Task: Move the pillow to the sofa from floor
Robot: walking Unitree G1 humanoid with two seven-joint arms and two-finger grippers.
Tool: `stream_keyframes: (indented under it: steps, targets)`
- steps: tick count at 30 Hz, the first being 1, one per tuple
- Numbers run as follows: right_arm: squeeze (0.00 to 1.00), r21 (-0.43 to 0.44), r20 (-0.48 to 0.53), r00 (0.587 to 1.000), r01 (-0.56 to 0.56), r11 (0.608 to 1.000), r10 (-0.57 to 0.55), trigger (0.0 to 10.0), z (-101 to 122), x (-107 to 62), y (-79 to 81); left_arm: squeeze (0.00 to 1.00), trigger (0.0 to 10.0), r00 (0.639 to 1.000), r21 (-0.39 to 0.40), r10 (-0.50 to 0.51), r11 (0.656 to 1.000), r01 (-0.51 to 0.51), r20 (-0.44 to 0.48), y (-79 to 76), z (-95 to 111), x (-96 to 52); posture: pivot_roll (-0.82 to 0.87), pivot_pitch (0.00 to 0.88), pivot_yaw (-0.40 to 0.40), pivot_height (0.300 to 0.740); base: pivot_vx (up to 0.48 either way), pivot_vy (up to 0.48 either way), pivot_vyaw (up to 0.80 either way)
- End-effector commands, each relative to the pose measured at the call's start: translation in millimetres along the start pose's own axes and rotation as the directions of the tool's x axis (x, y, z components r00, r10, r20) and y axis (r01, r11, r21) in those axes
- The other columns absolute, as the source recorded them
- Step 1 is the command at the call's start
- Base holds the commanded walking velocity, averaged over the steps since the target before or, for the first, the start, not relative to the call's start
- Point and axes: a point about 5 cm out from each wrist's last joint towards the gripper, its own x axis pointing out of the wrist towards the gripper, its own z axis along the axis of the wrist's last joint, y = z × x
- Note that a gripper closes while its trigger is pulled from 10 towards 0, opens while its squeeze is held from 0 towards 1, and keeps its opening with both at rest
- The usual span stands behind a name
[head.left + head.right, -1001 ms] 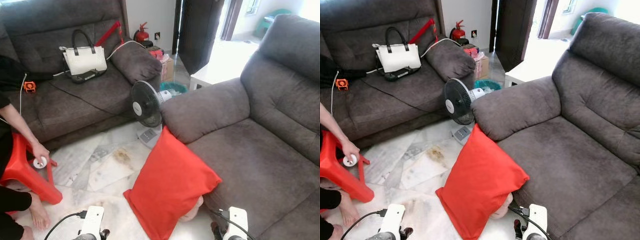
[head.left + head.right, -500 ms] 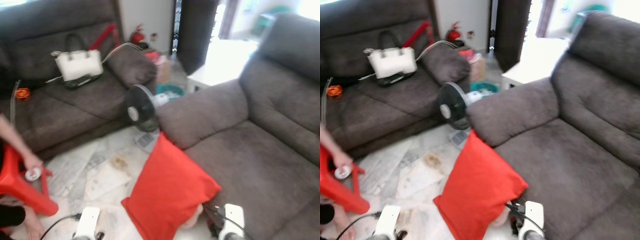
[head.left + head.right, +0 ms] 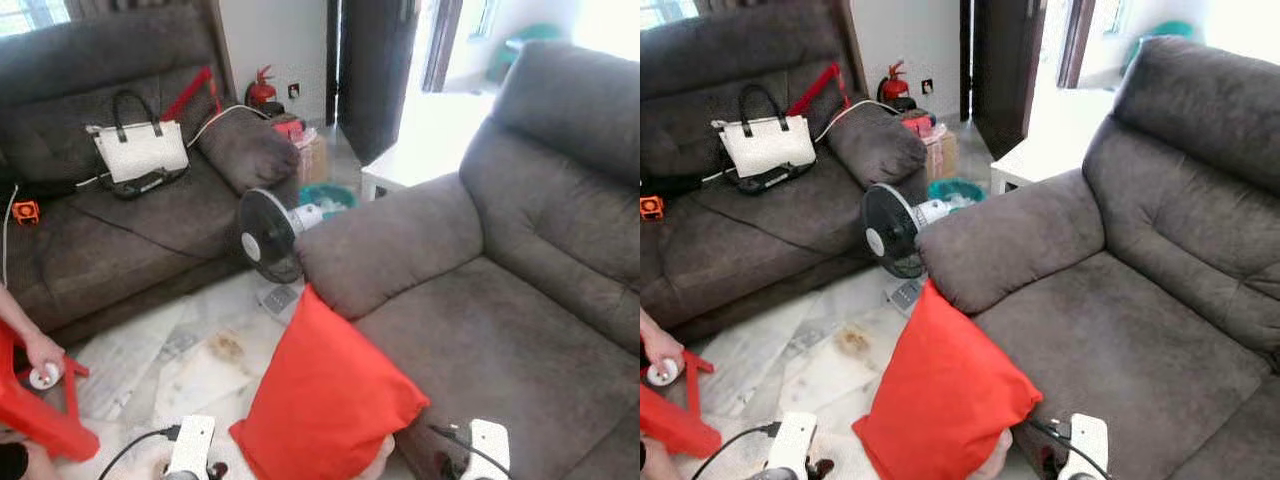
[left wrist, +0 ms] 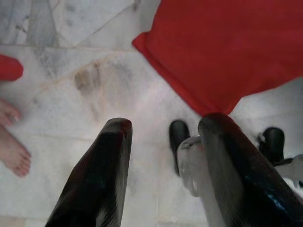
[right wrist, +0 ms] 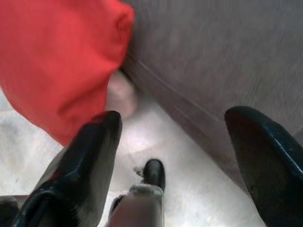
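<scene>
Since a second earlier the head camera had swung, sliding the whole scene toward 9 o'clock while the red pillow (image 3: 325, 400) stayed on the floor (image 3: 190, 355), leaning on the grey sofa (image 3: 500, 330), its lower corner cut off at 6 o'clock. Left wrist view showed the left gripper (image 4: 163, 137) with fingers spread wide above the marble, a pillow corner at 1 o'clock and a bare foot (image 4: 12, 146) cropped at 9 o'clock. Right wrist view, blurred, showed the right gripper (image 5: 182, 127) gaping wide, empty, pillow at 10 o'clock; no writing was readable.

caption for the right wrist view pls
Open right gripper hovers above the marble floor between the red pillow and the grey sofa.
</scene>
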Motion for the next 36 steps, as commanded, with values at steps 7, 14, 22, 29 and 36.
stream_keyframes:
  steps: [7,14,22,29,36]
  targets:
    - [0.00,0.007,0.013,0.999,-0.036,0.999,0.036,10.0,3.7,1.3,11.8,0.00,10.0,1.000,-0.011,0.018,1.000,-0.018,-0.002,7.4,-0.7,-0.8,0.06,0.029,-0.013,0.740,0.267,0.000,0.00]
    - [0.00,-0.025,0.016,0.999,-0.044,0.999,0.044,10.0,4.9,1.4,12.0,0.00,10.0,1.000,-0.009,0.018,1.000,-0.018,-0.003,7.6,-0.7,-0.8,0.06,0.029,-0.014,0.740,0.266,0.000,0.08]
    - [0.00,-0.008,0.014,0.999,-0.044,0.999,0.044,10.0,4.3,1.4,12.1,0.00,10.0,1.000,-0.004,0.024,1.000,-0.024,0.000,8.0,-0.3,-0.8,0.06,0.029,-0.014,0.740,0.201,0.000,0.63]
    - [0.00,-0.004,0.015,0.999,-0.045,0.999,0.045,10.0,4.1,1.3,12.2,0.00,10.0,1.000,-0.006,0.023,1.000,-0.023,0.010,7.9,0.4,-0.9,0.07,0.027,-0.015,0.740,0.000,0.000,0.00]
    - [0.00,0.011,0.074,0.995,-0.064,0.998,0.063,10.0,8.2,0.8,13.3,0.00,10.0,0.995,0.033,0.054,0.998,-0.057,0.089,9.9,7.2,-1.5,0.07,0.028,-0.013,0.740,0.000,0.000,0.00]
